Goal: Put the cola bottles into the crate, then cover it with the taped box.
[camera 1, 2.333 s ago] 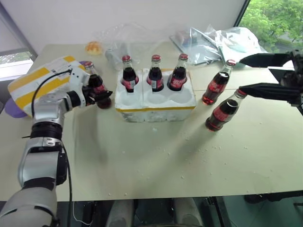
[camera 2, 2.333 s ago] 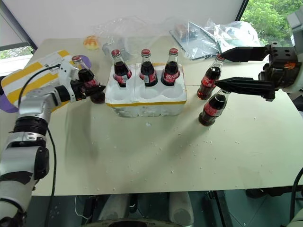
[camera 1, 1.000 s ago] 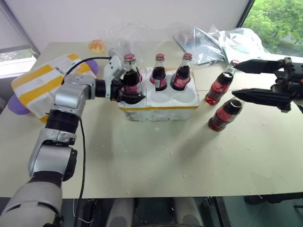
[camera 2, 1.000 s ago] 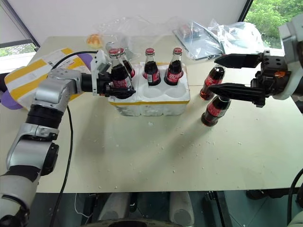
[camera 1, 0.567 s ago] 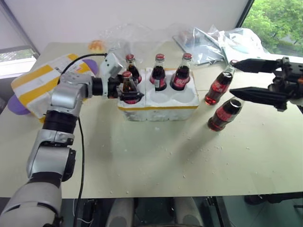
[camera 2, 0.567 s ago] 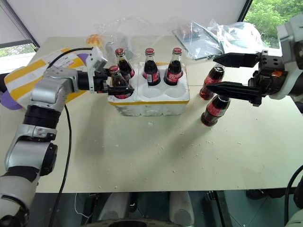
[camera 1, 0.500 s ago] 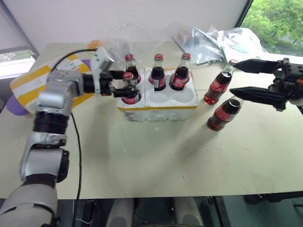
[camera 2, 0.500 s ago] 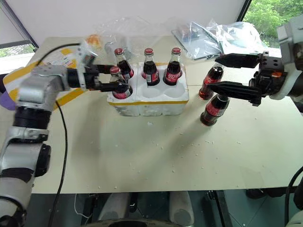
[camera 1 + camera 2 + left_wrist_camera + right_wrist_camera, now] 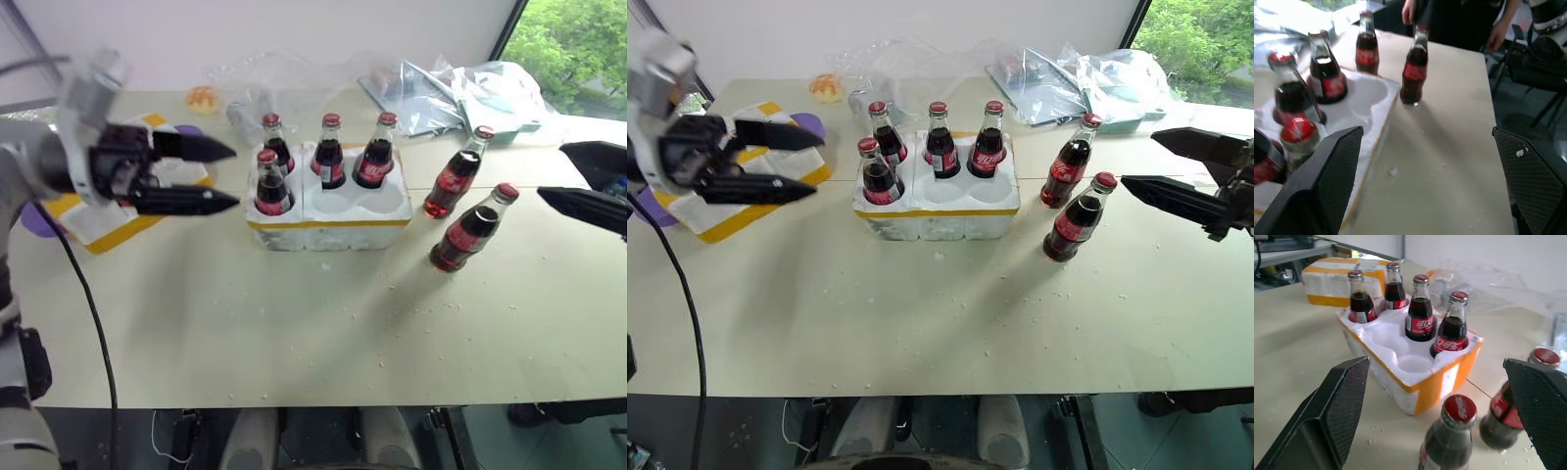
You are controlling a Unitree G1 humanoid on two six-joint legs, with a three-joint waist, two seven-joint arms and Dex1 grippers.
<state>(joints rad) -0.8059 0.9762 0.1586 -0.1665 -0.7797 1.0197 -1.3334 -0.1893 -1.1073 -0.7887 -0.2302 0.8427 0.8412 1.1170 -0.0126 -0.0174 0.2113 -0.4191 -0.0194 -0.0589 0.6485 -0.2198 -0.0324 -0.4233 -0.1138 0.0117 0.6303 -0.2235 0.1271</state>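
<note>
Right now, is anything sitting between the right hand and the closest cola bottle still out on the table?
Nothing visible is. The right hand is open and hangs beside the nearer loose cola bottle, with only bare table between them. The second loose bottle stands farther back, beside the crate, not in the line.

six cola bottles (image 9: pixel 1079 217), one crate (image 9: pixel 939 211), one taped box (image 9: pixel 745 201)

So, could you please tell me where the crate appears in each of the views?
Left eye view: the crate sits centre, toward the table's far side.
Right eye view: centre again.
Left wrist view: close up, seen end-on.
Right wrist view: corner-on, its yellow tape facing the camera.
Shared landmark: the two loose cola bottles standing beside the crate.
</note>
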